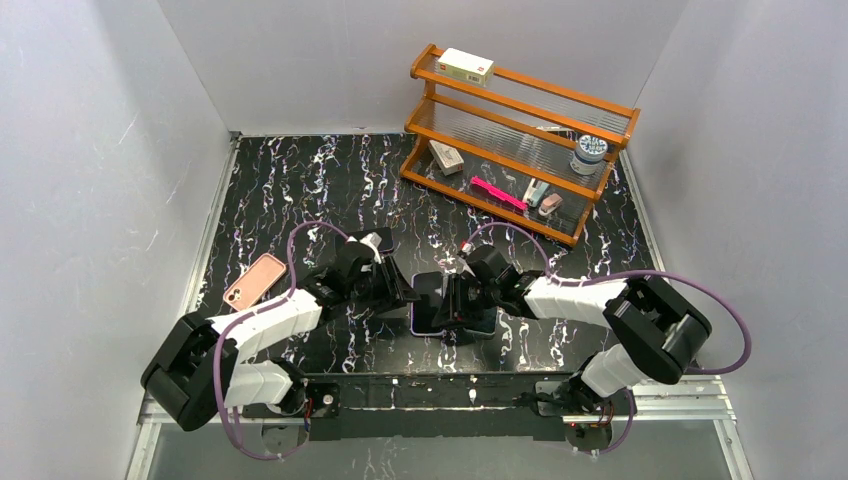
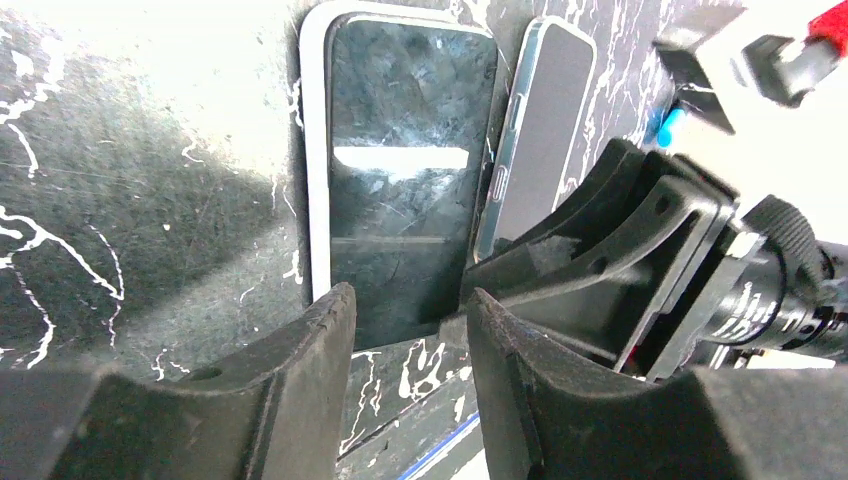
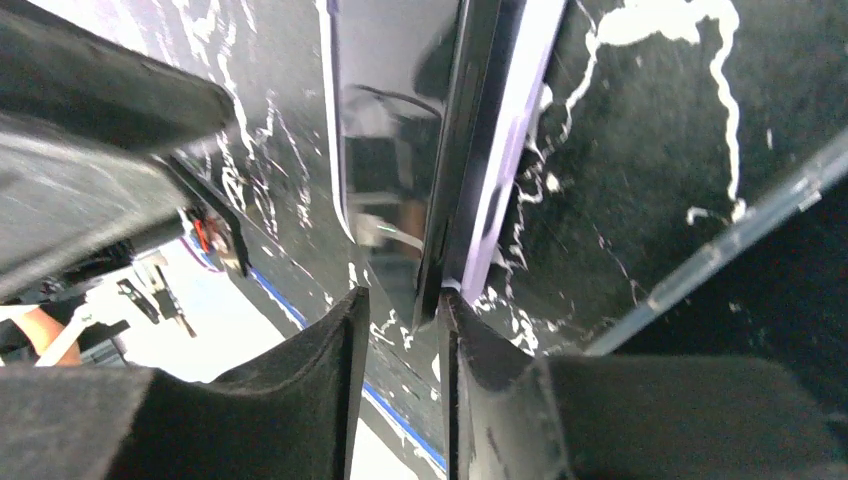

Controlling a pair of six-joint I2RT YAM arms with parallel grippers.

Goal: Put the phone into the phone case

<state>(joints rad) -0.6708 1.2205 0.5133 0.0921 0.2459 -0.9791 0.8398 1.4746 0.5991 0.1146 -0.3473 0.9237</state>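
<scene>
While the phone [image 2: 400,170] lies flat, screen up, at the middle of the black marbled surface [image 1: 300,190], the phone case [image 2: 540,140] lies under it, around its edges. The left pincer [image 2: 410,300] stands apart on the phone's left, clamping nothing. The right pincer [image 3: 400,300], narrowly apart, sits where phone and case meet. A wooden rack [image 1: 520,140] stands far right.

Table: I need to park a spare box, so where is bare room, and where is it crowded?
Free: the table at back left, bordered by the left wall, the shelf and the pink phone. Crowded: the centre, where left gripper and right gripper meet over the phone; shelf and right arm fill the right.
</scene>
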